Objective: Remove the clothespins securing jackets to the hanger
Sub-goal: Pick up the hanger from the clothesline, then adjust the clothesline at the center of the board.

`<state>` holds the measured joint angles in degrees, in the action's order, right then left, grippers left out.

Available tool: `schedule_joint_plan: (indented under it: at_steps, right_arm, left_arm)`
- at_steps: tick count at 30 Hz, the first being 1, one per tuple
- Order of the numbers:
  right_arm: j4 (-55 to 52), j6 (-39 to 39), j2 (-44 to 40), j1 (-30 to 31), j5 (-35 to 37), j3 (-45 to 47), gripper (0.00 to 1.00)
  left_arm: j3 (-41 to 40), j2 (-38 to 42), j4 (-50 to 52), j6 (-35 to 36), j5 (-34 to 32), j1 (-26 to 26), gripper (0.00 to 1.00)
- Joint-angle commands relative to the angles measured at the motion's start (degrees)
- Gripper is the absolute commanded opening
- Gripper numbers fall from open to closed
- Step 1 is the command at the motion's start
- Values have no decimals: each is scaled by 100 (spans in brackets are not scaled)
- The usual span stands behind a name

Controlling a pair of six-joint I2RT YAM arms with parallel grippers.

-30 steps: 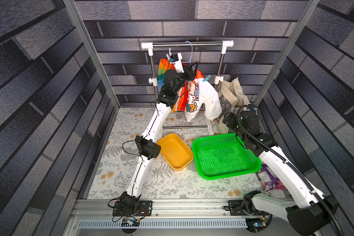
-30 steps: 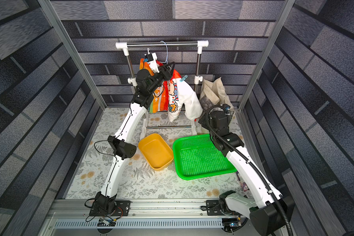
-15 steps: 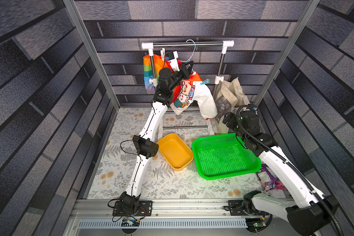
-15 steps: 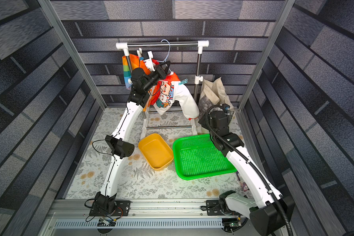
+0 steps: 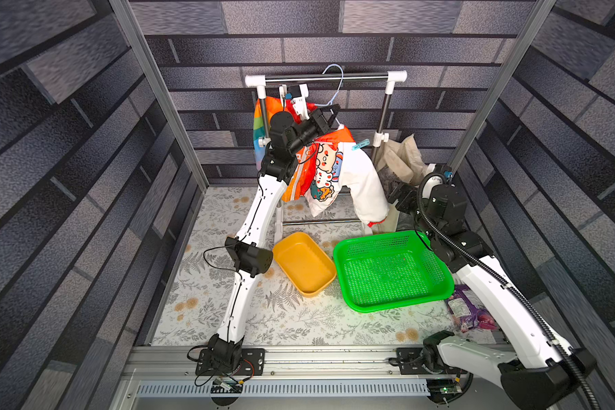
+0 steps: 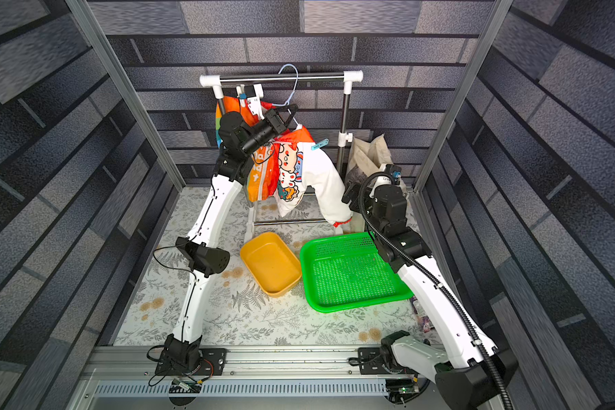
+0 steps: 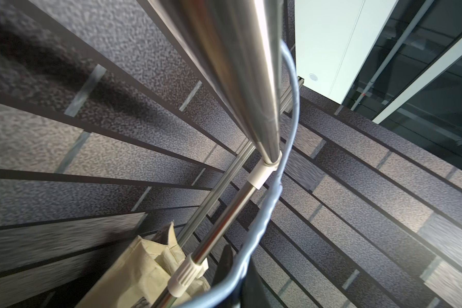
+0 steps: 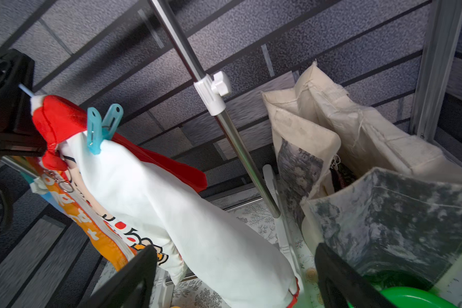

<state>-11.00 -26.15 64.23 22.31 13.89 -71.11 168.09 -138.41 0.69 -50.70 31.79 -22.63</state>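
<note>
The jackets point(image 5: 334, 170) point(image 6: 295, 170) hang from the pale blue hanger point(image 5: 337, 83) point(image 6: 292, 82) on the rack bar. They have orange fabric, cartoon prints and a white sleeve. My left gripper point(image 5: 329, 113) point(image 6: 286, 111) is shut on the hanger wire point(image 7: 262, 226) just below the hook, as the left wrist view shows point(image 7: 238, 277). A teal clothespin point(image 5: 361, 145) point(image 6: 319, 145) point(image 8: 103, 128) clips the jacket's right shoulder point(image 8: 171, 208). My right gripper point(image 5: 396, 198) point(image 6: 348, 193) point(image 8: 236, 280) stands open beside the sleeve's lower end, holding nothing.
The steel rack point(image 5: 325, 76) point(image 7: 238, 53) point(image 8: 224, 120) stands at the back. A beige tote bag point(image 5: 402, 159) point(image 8: 331, 133) sits at its right. A yellow tub point(image 5: 304, 262) and a green basket point(image 5: 391, 273) lie on the floral mat. A purple packet point(image 5: 469, 312) lies by the right arm.
My left gripper has shut on the hanger wire, and the jackets have swung to the left on the rack. The right arm has moved up a little.
</note>
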Motion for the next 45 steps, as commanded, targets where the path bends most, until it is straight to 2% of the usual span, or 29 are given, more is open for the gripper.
schedule_joint_plan:
  at_steps: [1, 6, 11, 18, 22, 25, 29, 32, 34, 35, 37, 39, 41, 45]
  right_arm:
    - [508, 304, -122, -37, -515, -252, 95]
    - [600, 218, -102, -35, -852, -302, 95]
    - [718, 142, -164, -36, -1356, -383, 95]
    - [335, -8, -81, -36, -2238, -444, 94]
    - [46, -112, -153, -40, -2620, -284, 97]
    - [-130, -139, -261, -38, -2820, -141, 100]
    - [-395, -191, -330, -35, -3009, -48, 100]
    - [-612, -175, -411, -35, -3100, -1, 100]
    - [-681, -133, -496, -34, -3120, 53, 100]
    - [-712, -126, -520, -40, -3102, 69, 100]
    - [-678, -131, -560, -34, -3081, 134, 100]
    - [-562, -189, -534, -34, -3140, 161, 100]
    - [-483, -251, -428, -41, -3317, 114, 100]
    - [-504, -375, -122, -33, -3608, 43, 99]
  left_arm:
    - [94, 645, -610, -400, 1081, -13, 0]
    - [109, 669, -501, -426, 1611, -30, 0]
    - [95, 701, 491, -276, 1905, -103, 0]
    - [97, 1018, 2944, 1449, 1707, -605, 0]
    - [-54, 1303, 4070, 2420, 1356, -891, 0]
    - [-411, 1510, 4540, 2829, 1119, -1015, 0]
    - [-830, 1710, 4758, 3031, 929, -1116, 0]
    - [-1603, 2069, 4267, 3090, 916, -1160, 0]
    - [-2894, 2640, 3142, 2854, 934, -1095, 0]
    - [-3678, 2990, 2273, 2565, 995, -1011, 0]
    - [-5963, 3833, -708, 1225, 1020, -634, 0]
    - [-7243, 4162, -2768, -97, 765, -180, 0]
    - [-7723, 4234, -3426, -738, 855, 108, 0]
    - [-8047, 4461, -3247, -567, 837, 42, 0]
